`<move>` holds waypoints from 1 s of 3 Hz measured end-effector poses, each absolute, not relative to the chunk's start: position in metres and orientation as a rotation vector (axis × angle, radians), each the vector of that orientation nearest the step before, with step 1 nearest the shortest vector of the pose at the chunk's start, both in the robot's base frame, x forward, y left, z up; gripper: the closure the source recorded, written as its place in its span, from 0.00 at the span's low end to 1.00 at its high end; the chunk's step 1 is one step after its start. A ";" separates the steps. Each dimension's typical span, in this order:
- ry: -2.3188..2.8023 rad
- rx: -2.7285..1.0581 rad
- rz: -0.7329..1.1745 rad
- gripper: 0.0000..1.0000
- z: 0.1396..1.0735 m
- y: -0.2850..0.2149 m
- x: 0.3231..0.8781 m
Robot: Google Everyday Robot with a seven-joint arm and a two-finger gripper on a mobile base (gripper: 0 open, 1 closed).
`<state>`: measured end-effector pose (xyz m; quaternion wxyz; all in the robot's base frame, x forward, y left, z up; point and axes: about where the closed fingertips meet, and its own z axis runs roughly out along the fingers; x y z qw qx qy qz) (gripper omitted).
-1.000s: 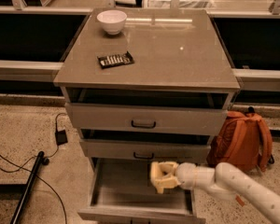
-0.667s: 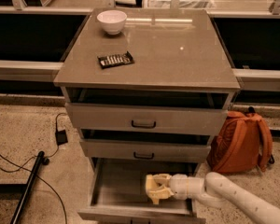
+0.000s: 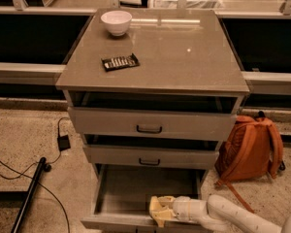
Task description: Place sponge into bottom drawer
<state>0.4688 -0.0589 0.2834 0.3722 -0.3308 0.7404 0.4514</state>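
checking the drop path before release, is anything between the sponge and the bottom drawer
Nothing visible. The gripper holds the sponge just above the open bottom drawer, near its front edge, and no object shows in the tray under it.

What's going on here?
The robot's gripper holds the pale yellow foam sponge inside the open grey bottom drawer, low near its front right. The sponge is not yet released, and whether it touches the drawer floor cannot be told. The two upper grey drawers are slightly ajar. A white bowl and a dark snack packet sit on the cabinet top, untouched.
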 end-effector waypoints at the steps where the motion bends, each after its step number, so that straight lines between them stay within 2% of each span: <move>1: 1.992 -0.819 1.095 0.28 0.258 -0.060 0.488; 2: 2.021 -0.763 1.058 0.04 0.249 -0.064 0.516; 3: 2.024 -0.737 1.057 0.00 0.250 -0.067 0.532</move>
